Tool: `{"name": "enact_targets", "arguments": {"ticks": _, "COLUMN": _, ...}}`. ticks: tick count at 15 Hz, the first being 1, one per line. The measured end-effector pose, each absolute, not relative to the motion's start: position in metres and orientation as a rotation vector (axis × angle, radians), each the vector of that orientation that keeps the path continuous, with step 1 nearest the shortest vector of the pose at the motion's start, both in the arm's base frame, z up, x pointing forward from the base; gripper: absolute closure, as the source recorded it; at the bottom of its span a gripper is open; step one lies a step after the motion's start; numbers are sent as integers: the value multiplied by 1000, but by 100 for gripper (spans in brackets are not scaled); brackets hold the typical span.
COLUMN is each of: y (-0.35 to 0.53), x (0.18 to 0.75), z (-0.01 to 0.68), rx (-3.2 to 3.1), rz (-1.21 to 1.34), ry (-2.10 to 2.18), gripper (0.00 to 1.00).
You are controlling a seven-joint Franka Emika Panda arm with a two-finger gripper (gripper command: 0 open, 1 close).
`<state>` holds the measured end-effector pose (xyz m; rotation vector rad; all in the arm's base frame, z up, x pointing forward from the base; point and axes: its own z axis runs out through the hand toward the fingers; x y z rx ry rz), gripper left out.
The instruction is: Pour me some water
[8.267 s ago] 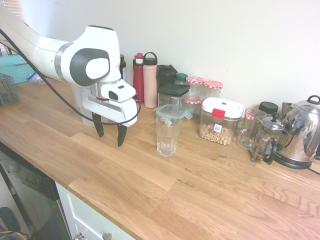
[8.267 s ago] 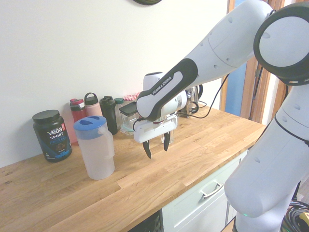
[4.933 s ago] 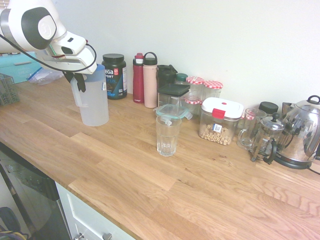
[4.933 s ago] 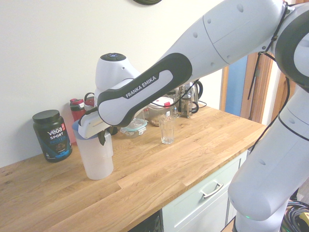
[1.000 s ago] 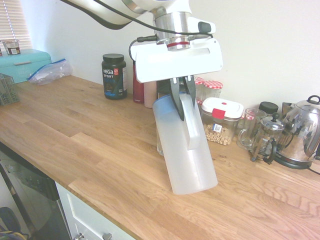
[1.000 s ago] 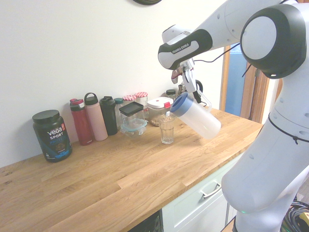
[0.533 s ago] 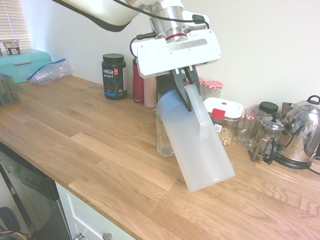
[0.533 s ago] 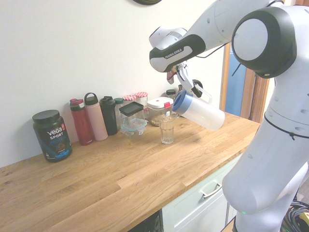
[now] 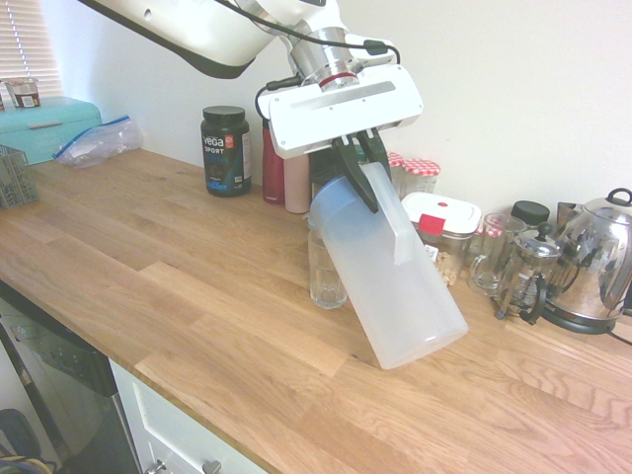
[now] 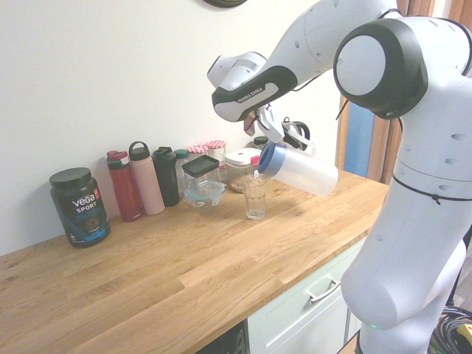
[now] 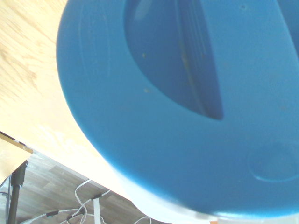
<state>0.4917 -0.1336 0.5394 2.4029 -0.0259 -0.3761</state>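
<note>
The gripper point(image 9: 363, 183) is clamped on the side handle of the frosted-white jug point(image 9: 390, 286), its dark fingers point(image 9: 348, 170) pinching the handle near its upper end. The jug is held clear of the wooden countertop point(image 9: 197, 286) and tipped steeply, with the blue lid point(image 10: 267, 157) still higher than the base. The lidded end sits directly above the rim of the clear drinking glass point(image 10: 255, 200), which stands upright on the countertop in front of the row of containers. In the second exterior view a thin pale line runs from the lid toward the glass point(image 9: 324, 276); it may be a stream of water, but the view is too coarse to confirm. The water level inside the jug cannot be made out through the frosted wall.

The wrist view is filled almost entirely by the blue lid point(image 11: 187, 102), with a strip of countertop edge beside it.

Along the wall stand a black Vega tub point(image 9: 225, 150), a red bottle point(image 10: 123, 186), a pink bottle point(image 10: 147, 178), a white-lidded storage jar point(image 9: 444, 222), a French press point(image 9: 528, 272) and a steel kettle point(image 9: 597, 262).
</note>
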Motion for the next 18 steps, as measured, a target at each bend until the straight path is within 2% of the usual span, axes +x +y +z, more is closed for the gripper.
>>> {"name": "enact_targets", "arguments": {"ticks": 6, "y": -143, "x": 476, "z": 567, "rx": 2571, "rz": -273, "ry": -119, "gripper": 100}}
{"name": "enact_targets", "arguments": {"ticks": 9, "y": -181, "x": 443, "z": 592, "rx": 2736, "rz": -155, "ry": -201, "gripper": 100}}
{"name": "enact_targets", "arguments": {"ticks": 18, "y": -250, "x": 336, "z": 589, "rx": 3016, "rz": 295, "ry": -553, "gripper": 100}}
